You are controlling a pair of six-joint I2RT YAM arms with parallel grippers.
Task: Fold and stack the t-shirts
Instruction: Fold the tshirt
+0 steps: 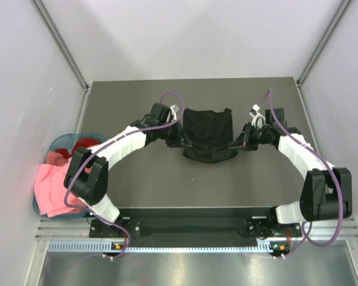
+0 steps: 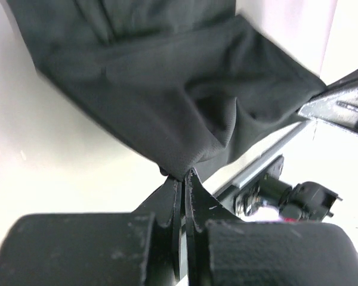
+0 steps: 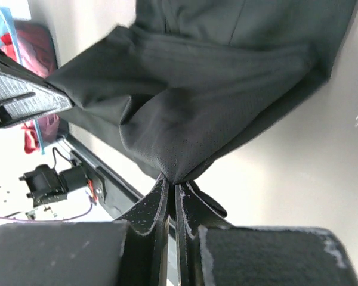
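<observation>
A plain black t-shirt point(image 1: 209, 132) is held between the two arms at the table's middle, its near part sagging in a curve. My left gripper point(image 1: 183, 141) is shut on its left corner, and in the left wrist view the cloth point(image 2: 185, 101) bunches into the closed gripper point(image 2: 183, 176). My right gripper point(image 1: 235, 143) is shut on the right corner, where the fabric point(image 3: 215, 89) gathers into the pinched gripper point(image 3: 174, 180). A pink t-shirt point(image 1: 52, 187) and a red one point(image 1: 77, 146) lie in the basket at far left.
A round teal basket point(image 1: 61, 142) sits on the table at its left edge. The dark grey table point(image 1: 167, 185) is walled by white panels on three sides. A metal rail point(image 1: 185, 243) runs along the near edge by the arm bases.
</observation>
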